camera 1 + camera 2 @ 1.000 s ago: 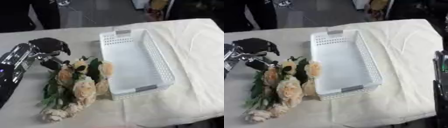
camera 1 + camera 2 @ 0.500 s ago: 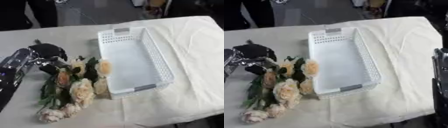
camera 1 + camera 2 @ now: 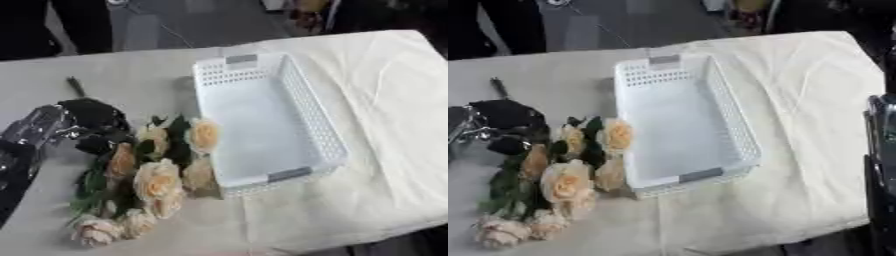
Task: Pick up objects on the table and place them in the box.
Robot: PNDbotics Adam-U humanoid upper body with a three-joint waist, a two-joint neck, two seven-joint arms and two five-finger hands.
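A bouquet of peach and cream roses (image 3: 144, 177) with dark green leaves lies on the table left of the box. The box is a white perforated plastic basket (image 3: 302, 95), and nothing lies in it. My black left hand (image 3: 87, 117) comes in from the left and sits at the bouquet's upper left end, touching the leaves there. The silver forearm (image 3: 31, 132) trails off to the left edge. My right hand (image 3: 881, 160) shows only as a dark shape at the right edge, far from the flowers.
A thin dark stick (image 3: 74, 86) lies on the table just beyond my left hand. A cream cloth (image 3: 385, 100) covers the table right of the basket. The table's front edge runs along the bottom right. People stand beyond the far edge.
My left hand has come down and forward onto the bouquet's upper left end. The thin dark stick behind it now shows. Bouquet and basket lie as before.
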